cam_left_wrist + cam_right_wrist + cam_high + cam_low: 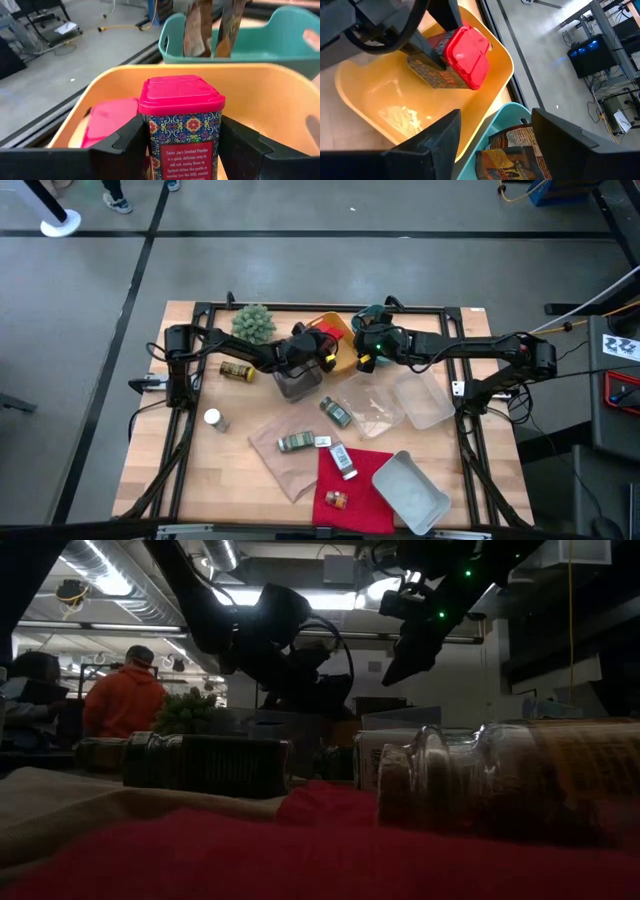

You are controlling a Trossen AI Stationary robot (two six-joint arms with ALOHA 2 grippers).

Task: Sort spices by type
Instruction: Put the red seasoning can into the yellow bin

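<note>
My left gripper (182, 135) is shut on a red-lidded boxy paprika tin (182, 100) over the yellow tray (260, 95), also seen in the right wrist view as the tin (455, 57). A second red tin (107, 120) lies in that tray. My right gripper (492, 135) is open and holds nothing, hovering over the teal tray (512, 112), which holds packets (510, 150). In the high view, both grippers (315, 345) (368, 350) are at the far middle of the table. More jars lie on the table: brown (237, 370), white-capped (212, 418), green-capped (335, 412). My left gripper pinches the red tin's patterned body (152, 135) just below the lid, one finger (125, 142) on each side wall. The tin sits between the fingers with its lid away from the wrist. It appears lifted above the yellow tray's floor (385, 100).
A spiky green plant (253, 323) stands at the far edge. A dark container (295, 380) sits under the left arm. Clear trays (375, 405) (423, 400) and a grey tray (410, 490) are on the right. Jars lie on brown paper (296, 442) and red cloth (343, 462).
</note>
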